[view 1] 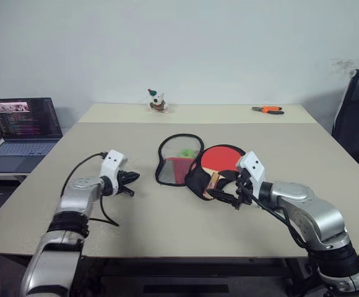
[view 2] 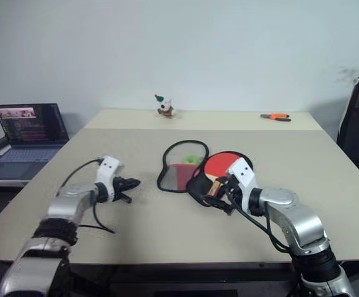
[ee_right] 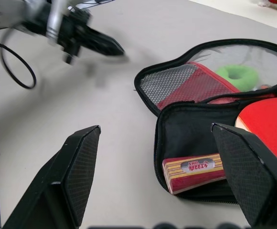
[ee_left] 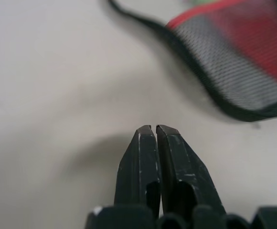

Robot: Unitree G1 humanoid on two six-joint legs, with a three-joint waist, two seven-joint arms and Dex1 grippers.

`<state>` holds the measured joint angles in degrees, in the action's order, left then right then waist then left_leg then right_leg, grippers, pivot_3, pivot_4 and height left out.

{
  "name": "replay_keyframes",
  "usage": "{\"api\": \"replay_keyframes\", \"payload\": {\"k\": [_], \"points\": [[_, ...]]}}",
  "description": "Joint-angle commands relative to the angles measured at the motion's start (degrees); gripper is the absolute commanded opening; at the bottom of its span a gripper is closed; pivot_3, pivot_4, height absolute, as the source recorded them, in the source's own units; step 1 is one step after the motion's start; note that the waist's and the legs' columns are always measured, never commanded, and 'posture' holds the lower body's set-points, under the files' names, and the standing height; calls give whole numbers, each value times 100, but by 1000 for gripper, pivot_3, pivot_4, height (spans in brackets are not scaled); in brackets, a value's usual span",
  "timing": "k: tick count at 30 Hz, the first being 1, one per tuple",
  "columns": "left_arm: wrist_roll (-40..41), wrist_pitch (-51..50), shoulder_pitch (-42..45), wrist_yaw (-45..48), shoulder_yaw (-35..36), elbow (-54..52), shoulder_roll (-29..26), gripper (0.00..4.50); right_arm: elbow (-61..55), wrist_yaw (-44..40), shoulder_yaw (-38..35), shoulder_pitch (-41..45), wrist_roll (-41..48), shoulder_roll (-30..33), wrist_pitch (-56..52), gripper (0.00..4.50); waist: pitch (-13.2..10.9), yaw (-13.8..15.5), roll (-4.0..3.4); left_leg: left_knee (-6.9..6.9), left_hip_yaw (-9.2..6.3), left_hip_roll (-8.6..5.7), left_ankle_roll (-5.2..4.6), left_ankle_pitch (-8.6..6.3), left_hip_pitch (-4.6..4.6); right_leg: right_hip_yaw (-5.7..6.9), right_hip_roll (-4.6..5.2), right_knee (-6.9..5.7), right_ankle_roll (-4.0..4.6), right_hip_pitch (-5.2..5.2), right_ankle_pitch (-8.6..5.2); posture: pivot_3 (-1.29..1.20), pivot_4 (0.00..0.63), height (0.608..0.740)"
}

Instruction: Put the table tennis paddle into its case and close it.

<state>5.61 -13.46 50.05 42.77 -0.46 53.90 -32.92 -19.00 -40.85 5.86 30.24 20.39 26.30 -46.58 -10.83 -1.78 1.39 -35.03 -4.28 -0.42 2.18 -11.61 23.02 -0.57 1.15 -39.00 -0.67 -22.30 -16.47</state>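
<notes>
Laptop [view 1: 25, 127] open on a side desk at far left, off the worktop [view 1: 105, 235]. Small toy figure [view 1: 157, 101] at far edge, centre; orange-handled pliers [view 1: 268, 109] far right; black chair [view 1: 356, 117] at right edge. None of these lie btw the arms and the task items.

Left end effector [view 1: 130, 179] on the left side of worktop, low over bare surface, pointing right twd the case [view 1: 178, 159], well apart from it; fingers [ee_left: 150, 162] clenched together, nothing btw them. Cable loops from the L wrist over the worktop.

Case lies open at centre: flap w/ red panel + black mesh on left, green item seen through its clear part, black half on right. Table tennis paddle [view 1: 223, 159] sits wholly in the black half, red face up; wooden handle [ee_right: 193, 171] inside near the zipper rim.

Right end effector [ee_right: 162, 176] just near-right of the case, hovering above handle end, pointing left & slightly down; fingers spread wide, released, not touching paddle or case.
</notes>
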Motion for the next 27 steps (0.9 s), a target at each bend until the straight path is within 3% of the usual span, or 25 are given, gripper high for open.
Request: {"api": "replay_keyframes", "payload": {"k": [1,8,27], "points": [[-324,509,552,-145,-97,839,160,66,-324,60,6,-53,45,86,34,4081,0,-4,0,1,1,0,0,0,0,0,0,1,0,-1,0,0,150,740],[-642,989,1255,-209,-127,1728,573,66,-584,237,15,-283,12,199,-28,4081,0,1,2,-2,0,-2,0,0,1,6,1,-1,-4,0,-1,0,150,740],[-698,1595,2586,474,-62,1859,1739,66,-841,546,-195,-523,118,343,-191,4081,-3,-13,7,-4,1,-3,1,1,4,5,0,-1,-27,-1,-13,0,150,740]]}}
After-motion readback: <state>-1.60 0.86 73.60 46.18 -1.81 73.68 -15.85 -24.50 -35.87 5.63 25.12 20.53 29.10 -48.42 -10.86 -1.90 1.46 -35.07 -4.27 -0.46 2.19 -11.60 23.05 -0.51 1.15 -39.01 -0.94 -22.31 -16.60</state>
